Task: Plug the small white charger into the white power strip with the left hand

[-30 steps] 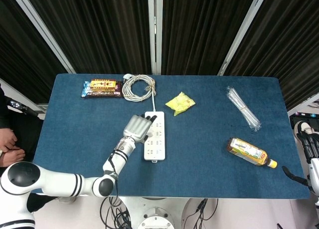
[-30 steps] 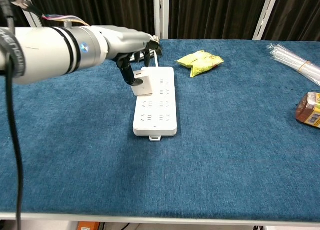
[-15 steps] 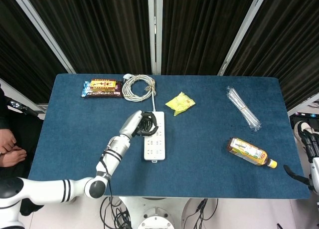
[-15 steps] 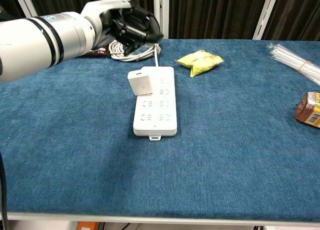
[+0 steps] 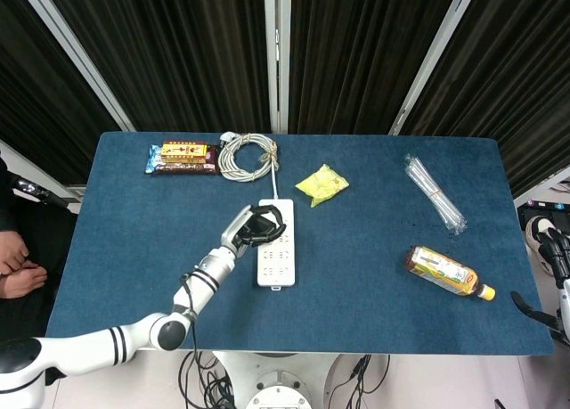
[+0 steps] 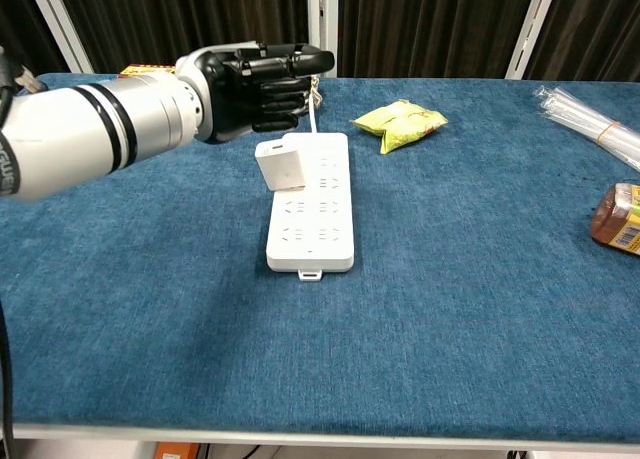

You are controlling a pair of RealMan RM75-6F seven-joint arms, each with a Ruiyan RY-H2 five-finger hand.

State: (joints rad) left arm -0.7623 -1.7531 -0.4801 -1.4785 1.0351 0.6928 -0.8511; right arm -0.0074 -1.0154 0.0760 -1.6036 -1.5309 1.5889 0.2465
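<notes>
One charger (image 6: 281,163) stands on the strip's (image 6: 312,211) left side, mid-desk, leaning, likely not fully seated | left hand (image 6: 262,76) hovers above, fingers curled, holding nothing | charger looks light, rigid, smooth: pinch its flat sides, press straight down.

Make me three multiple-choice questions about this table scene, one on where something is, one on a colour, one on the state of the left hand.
1. Where does the charger sit?
A. on the power strip's left edge
B. beside the bottle
C. on the snack bar

2. What colour is the crumpled packet?
A. red
B. yellow
C. black

3. What does the left hand hold?
A. the charger
B. the cable
C. nothing

Answers: 1 A, it stands on the strip; 2 B, plainly yellow; 3 C, fingers curled above the charger, apart from it.
</notes>
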